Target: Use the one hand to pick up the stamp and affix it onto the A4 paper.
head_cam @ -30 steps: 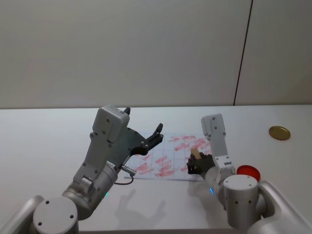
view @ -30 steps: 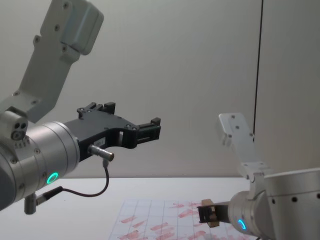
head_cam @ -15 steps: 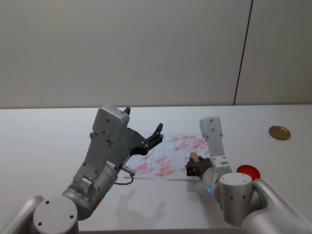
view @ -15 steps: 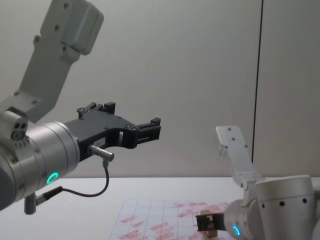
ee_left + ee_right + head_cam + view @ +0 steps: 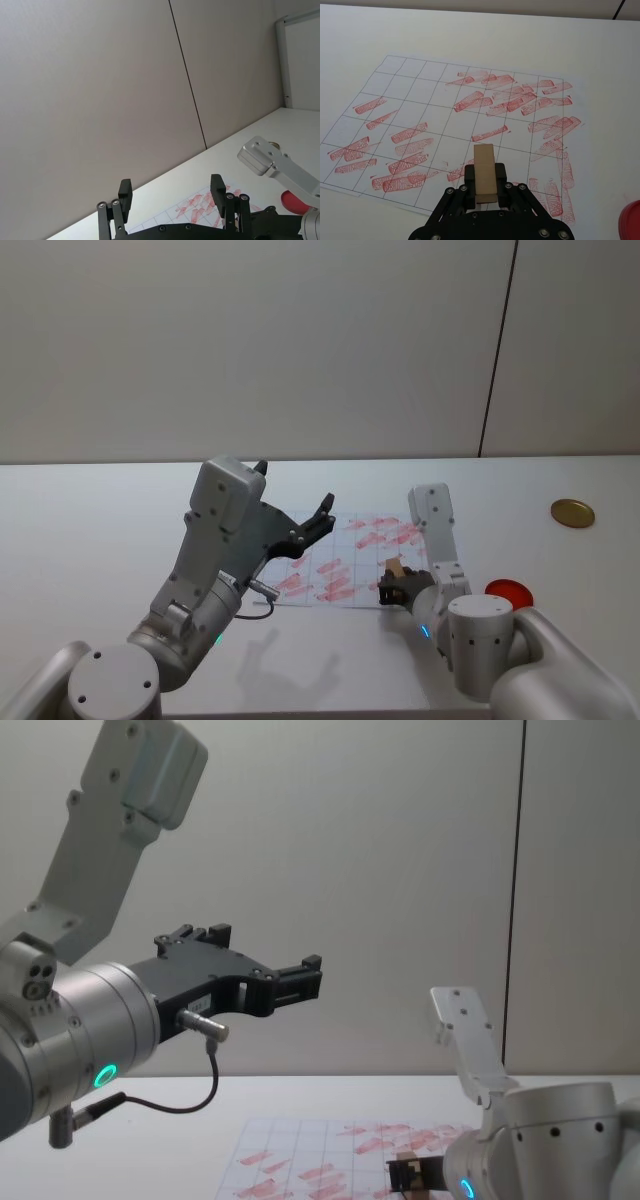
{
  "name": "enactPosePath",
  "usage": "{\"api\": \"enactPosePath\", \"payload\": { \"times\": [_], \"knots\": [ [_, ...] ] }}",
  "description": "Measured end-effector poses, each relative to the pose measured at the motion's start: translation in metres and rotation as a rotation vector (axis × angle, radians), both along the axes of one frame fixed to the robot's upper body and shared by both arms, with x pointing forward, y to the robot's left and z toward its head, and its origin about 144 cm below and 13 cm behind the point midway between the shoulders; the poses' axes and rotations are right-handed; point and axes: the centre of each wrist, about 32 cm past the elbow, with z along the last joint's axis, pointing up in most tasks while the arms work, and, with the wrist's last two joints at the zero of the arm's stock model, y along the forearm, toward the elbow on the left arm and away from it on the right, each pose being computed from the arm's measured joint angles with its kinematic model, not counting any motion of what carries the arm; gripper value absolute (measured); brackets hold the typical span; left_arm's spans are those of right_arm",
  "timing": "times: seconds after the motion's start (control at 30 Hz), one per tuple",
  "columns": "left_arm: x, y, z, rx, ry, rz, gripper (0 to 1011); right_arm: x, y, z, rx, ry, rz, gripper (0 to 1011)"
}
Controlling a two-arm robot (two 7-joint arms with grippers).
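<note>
My right gripper (image 5: 393, 585) is shut on the stamp (image 5: 396, 566), a small tan wooden block. It holds the stamp low over the near right part of the A4 paper (image 5: 330, 565). In the right wrist view the stamp (image 5: 484, 175) sits upright between the black fingers (image 5: 470, 176) of that gripper (image 5: 485, 184), above a gridded white sheet (image 5: 435, 115) covered in red marks. I cannot tell whether the stamp touches the paper. The chest view shows the stamp (image 5: 410, 1160) near the paper (image 5: 300, 1160). My left gripper (image 5: 295, 488) hangs open, raised above the paper's left side.
A flat red ink pad (image 5: 508, 591) lies on the white table just right of the paper, also at the right wrist view's edge (image 5: 632, 220). A gold round lid (image 5: 573, 511) sits far right. The left arm's black cable (image 5: 190, 1105) dangles below its wrist.
My right gripper has shifted a little left and lower with the stamp, closer to the paper. The left arm has not moved.
</note>
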Motion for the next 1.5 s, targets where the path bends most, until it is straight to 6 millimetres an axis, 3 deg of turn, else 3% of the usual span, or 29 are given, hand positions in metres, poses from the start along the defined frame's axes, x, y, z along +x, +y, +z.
{"api": "enactPosePath", "payload": {
  "times": [0.93,1.23,1.5],
  "knots": [
    [0.0,0.0,0.0,0.0,0.0,0.0,993,0.005,-0.002,0.001,0.022,0.01,-0.006,217],
    [0.0,0.0,0.0,0.0,0.0,0.0,993,0.004,-0.004,0.03,0.043,-0.088,-0.015,217],
    [0.0,0.0,0.0,0.0,0.0,0.0,993,-0.004,-0.009,0.067,0.062,-0.197,-0.045,217]
  ]
}}
